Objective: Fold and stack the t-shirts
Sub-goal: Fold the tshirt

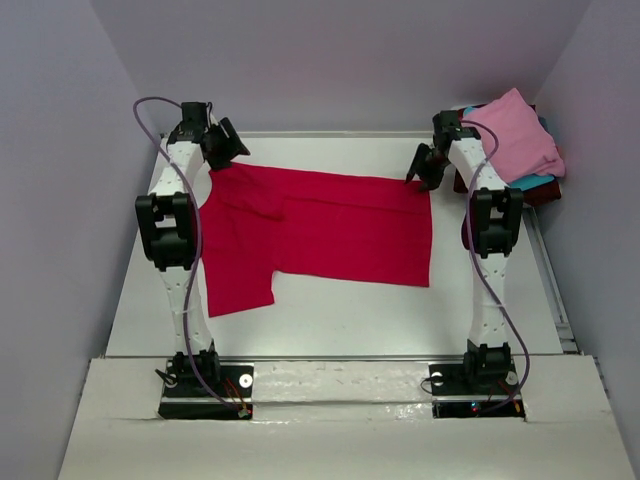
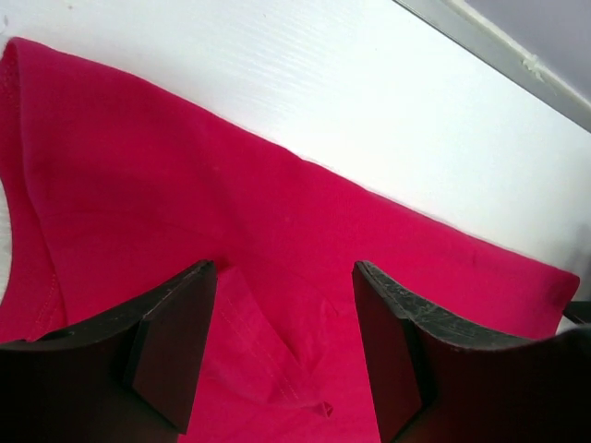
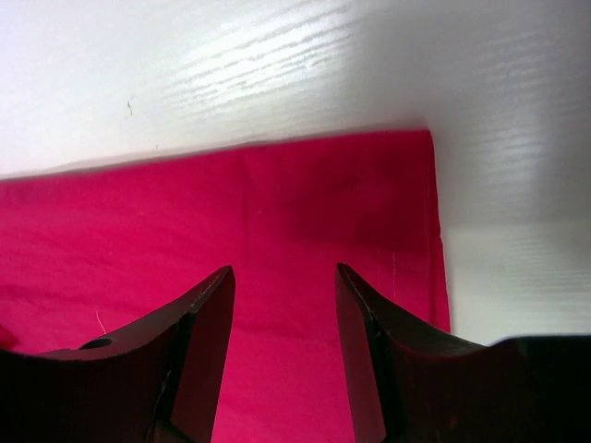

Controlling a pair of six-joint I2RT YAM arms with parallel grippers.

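Top external: red t-shirt (image 1: pixel 320 230) lies partly folded on the table (image 1: pixel 330 320), one sleeve pointing toward the arm bases at left, hem edge at right. Left claw (image 1: pixel 228 148) is at the shirt's far-left corner by the neckline, right claw (image 1: pixel 425 172) at the far-right hem corner; wrist views show both with jaws apart over the cloth, nothing pinched. Far right corner: pink t-shirt (image 1: pixel 515 135) piled on a teal t-shirt (image 1: pixel 530 182) and a dark maroon t-shirt (image 1: pixel 547 192).
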